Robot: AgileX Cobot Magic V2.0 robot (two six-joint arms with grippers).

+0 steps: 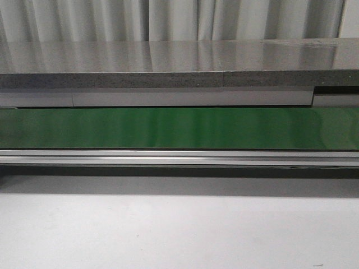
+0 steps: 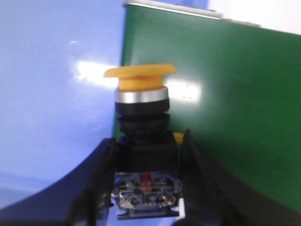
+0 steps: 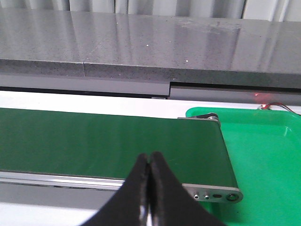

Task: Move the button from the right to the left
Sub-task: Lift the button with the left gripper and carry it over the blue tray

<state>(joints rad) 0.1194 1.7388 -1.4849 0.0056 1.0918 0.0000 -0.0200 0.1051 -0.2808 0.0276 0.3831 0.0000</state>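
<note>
In your front view the green belt (image 1: 179, 128) runs from 9 to 3 o'clock under a grey stone shelf (image 1: 168, 61); no arm or button shows. Your left wrist view has the left gripper (image 2: 146, 169) clamped on the button (image 2: 143, 127), yellow cap at 12 o'clock. Your right wrist view shows the right gripper (image 3: 149, 188) pressed together, holding nothing, a green tray (image 3: 263, 150) at 3 o'clock.

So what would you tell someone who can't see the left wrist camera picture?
The left tool grips the black body of the button, its black fingers on both sides. The yellow cap points away from the camera. Behind it lie the green belt on one side and a pale blue surface on the other.
</note>
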